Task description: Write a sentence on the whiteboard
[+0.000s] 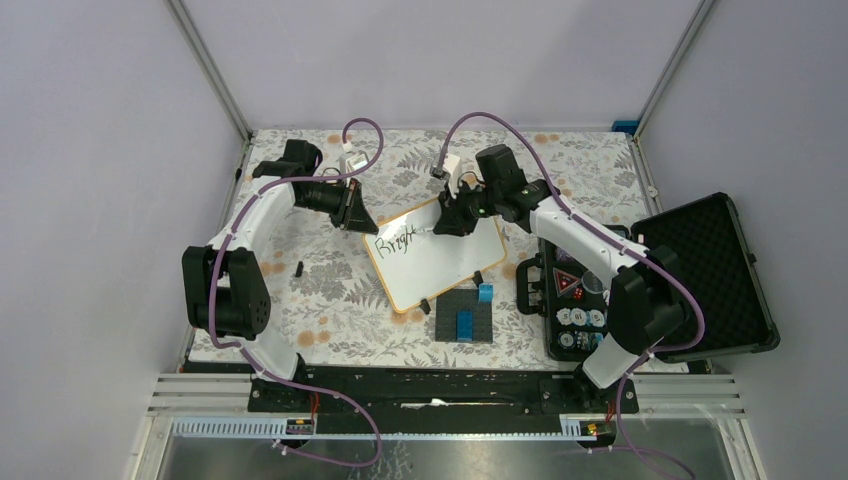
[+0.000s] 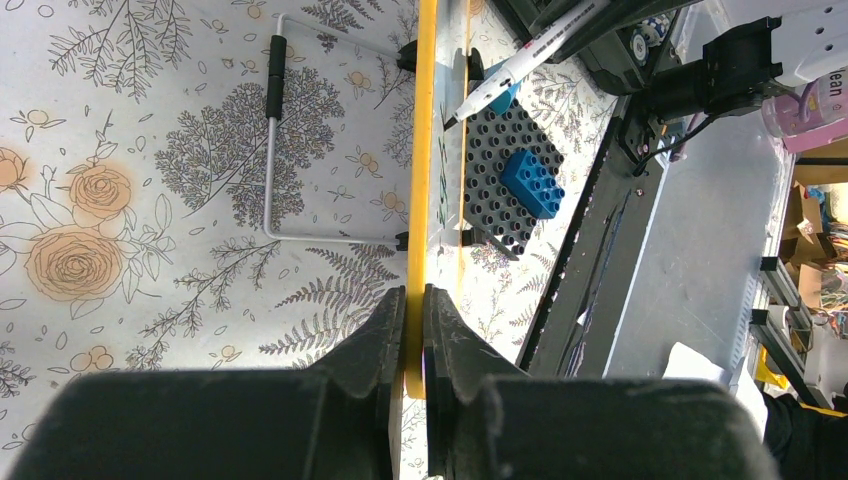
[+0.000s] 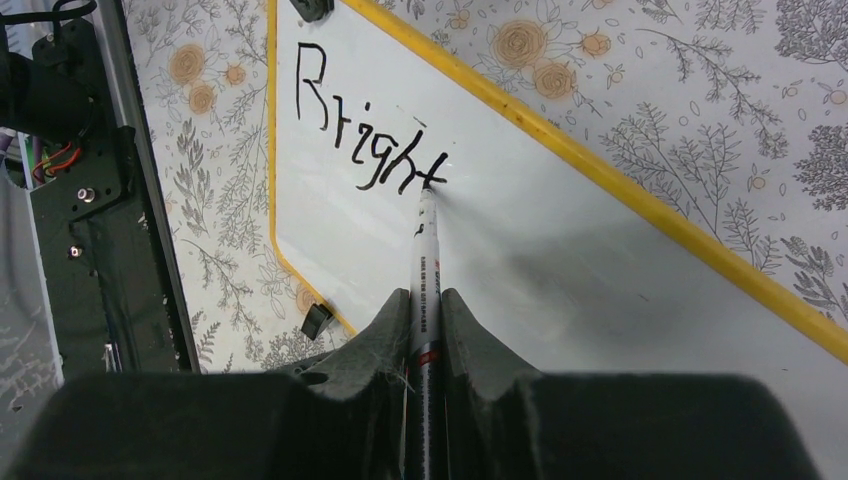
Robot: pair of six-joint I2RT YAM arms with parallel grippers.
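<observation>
The whiteboard [image 1: 440, 262] with its orange-tan frame lies tilted mid-table; its face fills the right wrist view [image 3: 560, 250] and its edge [image 2: 424, 150] runs up the left wrist view. The word "Bright" [image 3: 365, 130] is written in dark marker near its far left corner [image 1: 392, 243]. My left gripper [image 2: 414, 320] is shut on the board's frame at that far corner [image 1: 355, 215]. My right gripper [image 3: 426, 310] is shut on a white marker [image 3: 424, 250], whose tip touches the board at the end of the "t". The marker also shows in the left wrist view [image 2: 520, 62].
A dark grey brick plate [image 1: 464, 318] with blue bricks sits just in front of the board. An open black case of poker chips [image 1: 640, 290] lies at the right. A small black cap [image 1: 299, 268] lies left of the board. The board's wire stand [image 2: 275, 150] shows underneath.
</observation>
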